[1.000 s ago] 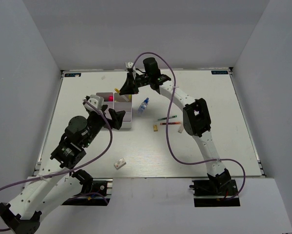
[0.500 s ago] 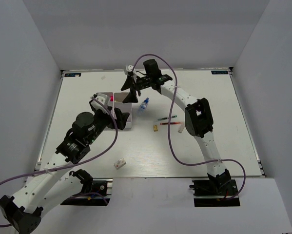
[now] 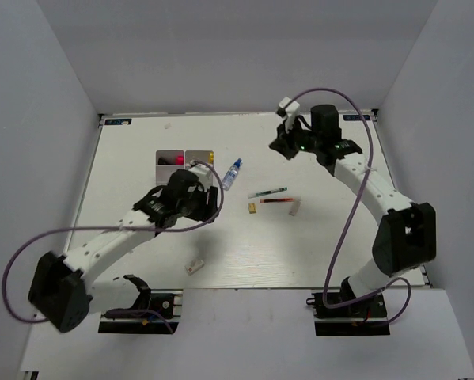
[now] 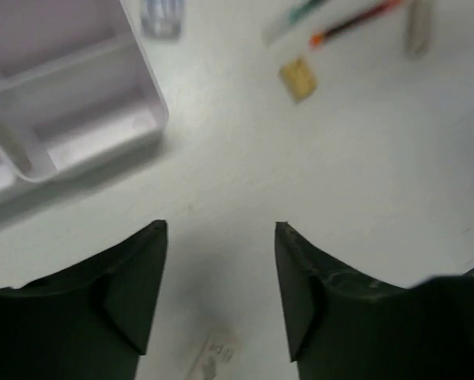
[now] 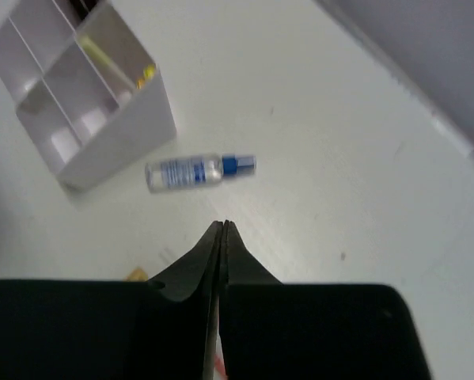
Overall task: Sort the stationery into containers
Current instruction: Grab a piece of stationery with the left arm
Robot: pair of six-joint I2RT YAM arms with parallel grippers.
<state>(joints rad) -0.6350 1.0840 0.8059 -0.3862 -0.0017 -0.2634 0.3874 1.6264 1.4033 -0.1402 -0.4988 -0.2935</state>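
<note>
Left end effector (image 4: 221,229), fingers wide apart and empty, hovers centre-left over the table (image 3: 142,134), just below the divided box (image 5: 122,134). A green pen (image 3: 268,191) and a red pen (image 3: 276,201) lie mid-frame. The right end effector (image 5: 222,227), pinched closed, hangs upper right.

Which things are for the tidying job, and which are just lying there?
For the job: white six-cell box, thin green pen, thin red pen, tiny yellow piece, small white block.
Just lying about: small clear bottle with blue cap.
</note>
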